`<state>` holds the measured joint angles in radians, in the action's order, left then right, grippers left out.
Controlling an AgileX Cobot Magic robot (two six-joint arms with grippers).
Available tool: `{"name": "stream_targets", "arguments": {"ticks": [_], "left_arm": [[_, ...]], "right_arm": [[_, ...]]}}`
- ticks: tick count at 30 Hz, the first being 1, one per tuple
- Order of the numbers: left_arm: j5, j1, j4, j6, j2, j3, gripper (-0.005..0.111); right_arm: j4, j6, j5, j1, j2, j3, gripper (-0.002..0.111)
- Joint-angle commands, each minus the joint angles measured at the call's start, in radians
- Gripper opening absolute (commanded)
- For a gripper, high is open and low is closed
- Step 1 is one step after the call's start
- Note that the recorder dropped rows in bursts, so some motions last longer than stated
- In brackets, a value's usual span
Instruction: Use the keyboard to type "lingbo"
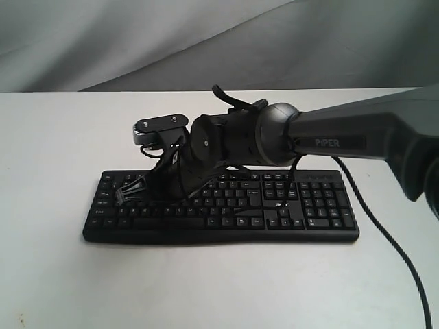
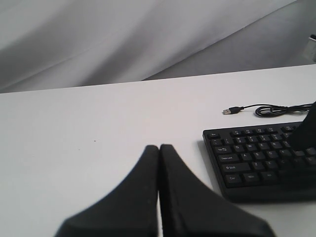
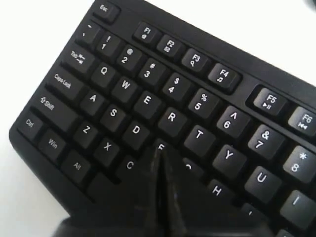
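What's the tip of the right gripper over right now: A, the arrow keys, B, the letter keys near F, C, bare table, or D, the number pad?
B: in the right wrist view the right gripper, fingers pressed together, points down among the keyboard's letter keys, right by the F key.

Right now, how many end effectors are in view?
2. The right end effector is over the keyboard's letter keys; the left end effector is over the table beside the keyboard.
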<state>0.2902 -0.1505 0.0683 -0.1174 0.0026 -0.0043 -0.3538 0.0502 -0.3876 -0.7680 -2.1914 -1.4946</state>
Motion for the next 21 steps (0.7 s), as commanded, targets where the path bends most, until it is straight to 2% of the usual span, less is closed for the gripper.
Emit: {"name": "stream_targets", "arguments": {"ticks": [1,21], "left_arm": [[-0.005,-0.002,-0.008,-0.004,-0.003,0.004,0.001],[-0.005,-0.002,-0.008,-0.004,-0.003,0.004,0.001]], "right_arm": [[0.039,-0.024,0.021,0.002,0.000,-0.003,0.000],[0.097,-0.084,0.043,0.004,-0.014,-0.003,0.000]]}}
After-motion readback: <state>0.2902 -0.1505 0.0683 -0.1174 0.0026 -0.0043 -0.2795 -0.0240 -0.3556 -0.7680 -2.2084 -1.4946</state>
